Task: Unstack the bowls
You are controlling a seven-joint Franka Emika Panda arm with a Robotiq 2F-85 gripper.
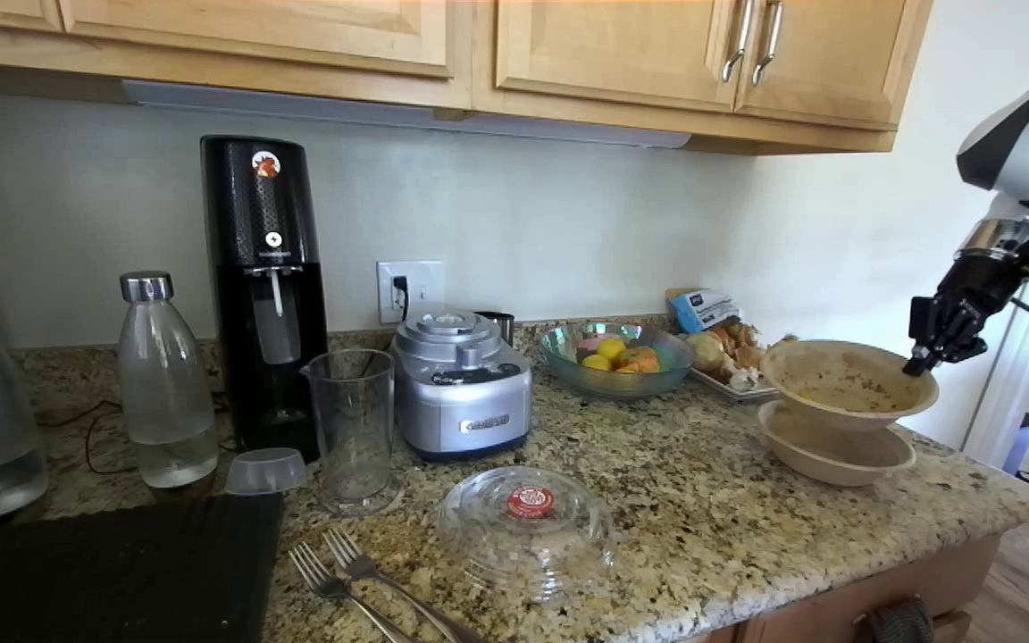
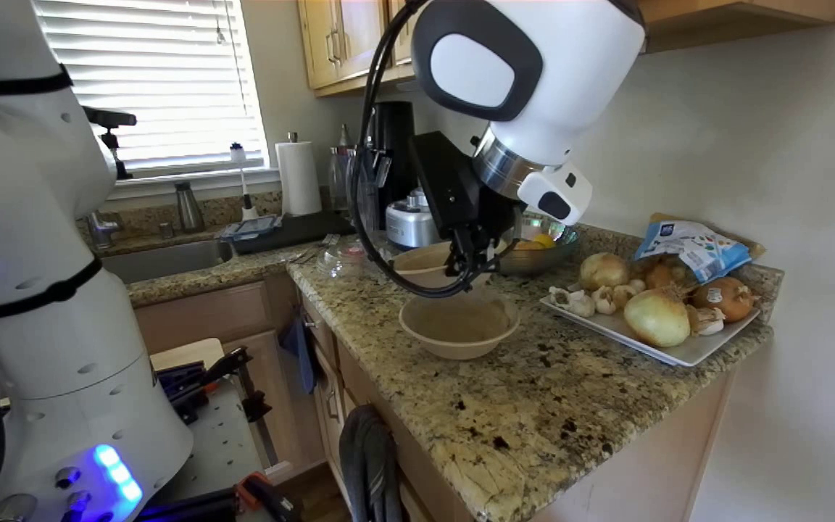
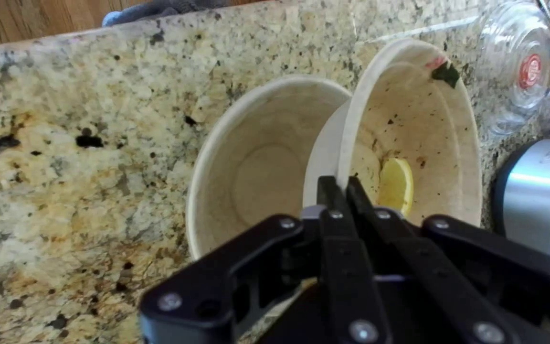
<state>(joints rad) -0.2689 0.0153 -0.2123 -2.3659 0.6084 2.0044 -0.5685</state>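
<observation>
Pinching the upper beige bowl [image 3: 428,124] by its rim [image 3: 348,138], our gripper [image 3: 342,184] holds it tilted, seemingly partly over the lower beige bowl [image 3: 265,172], which stands on the granite counter [image 3: 89,200]; we cannot tell whether they touch. We expect it light, stiff and somewhat slick, best gripped at that thin rim, though its lemon wedge [image 3: 396,186] could slide. Wooden cabinets [image 1: 264,31] line the wall [image 1: 729,232] above.

The speckled counter [image 1: 675,509] carries the lower bowl [image 1: 836,457], a food processor [image 1: 461,402] and two forks [image 1: 360,565].
</observation>
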